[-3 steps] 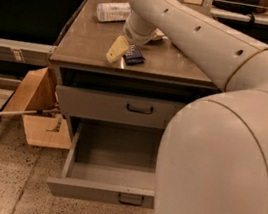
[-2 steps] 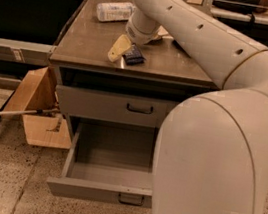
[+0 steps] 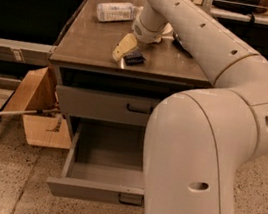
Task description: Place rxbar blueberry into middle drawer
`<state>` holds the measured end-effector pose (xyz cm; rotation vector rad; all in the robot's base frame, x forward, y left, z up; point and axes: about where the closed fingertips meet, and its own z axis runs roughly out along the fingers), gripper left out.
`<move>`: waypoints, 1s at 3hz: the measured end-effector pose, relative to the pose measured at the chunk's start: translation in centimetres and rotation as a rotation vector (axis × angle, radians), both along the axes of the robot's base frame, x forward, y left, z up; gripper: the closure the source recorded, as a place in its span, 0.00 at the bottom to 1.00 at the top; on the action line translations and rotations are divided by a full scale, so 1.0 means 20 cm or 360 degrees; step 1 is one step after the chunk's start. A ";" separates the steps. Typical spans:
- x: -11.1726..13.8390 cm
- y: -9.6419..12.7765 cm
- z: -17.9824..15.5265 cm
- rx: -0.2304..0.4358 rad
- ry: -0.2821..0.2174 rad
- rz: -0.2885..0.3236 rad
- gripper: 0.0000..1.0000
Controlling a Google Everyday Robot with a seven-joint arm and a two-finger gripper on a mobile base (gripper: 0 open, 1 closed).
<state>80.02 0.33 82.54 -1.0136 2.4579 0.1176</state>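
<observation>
On the cabinet top: gripper [image 3: 126, 52] reaches down near the front edge, its pale fingers [image 3: 123, 46] tilted toward the surface.
Jaws: cannot tell whether they are spread or pressed together.
Bar: the rxbar [image 3: 134, 58], dark navy, lies flat on the cabinet top just beside the gripper, on the side away from the bottle; whether the two touch cannot be told.
Arm: the white arm [image 3: 200, 38] arches over the cabinet top from the near right, and its bulky base segment covers the right part of the cabinet front.
Bottle: a pale bottle [image 3: 116, 11] lies on its side at the back of the cabinet top, behind the gripper.
Cabinet top: grey-brown surface [image 3: 91, 41], bare toward its left side.
Upper drawer: grey, pushed in, dark handle [image 3: 138, 109] mid-front, directly under the cabinet top.
Middle drawer: the drawer [image 3: 109, 150] below it is pulled out, its grey inside showing nothing in the visible part.
Beside the cabinet: a cardboard box [image 3: 37, 109] sits on the speckled floor to the left, with a white stick [image 3: 11, 113] lying across it.
</observation>
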 end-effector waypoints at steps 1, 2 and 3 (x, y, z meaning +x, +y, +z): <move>-0.01 0.00 -0.01 0.0000 0.0007 0.0007 0.00; -0.05 0.01 -0.04 0.0005 0.0041 0.0036 0.00; -0.12 0.02 -0.05 0.0004 0.0073 0.0047 0.00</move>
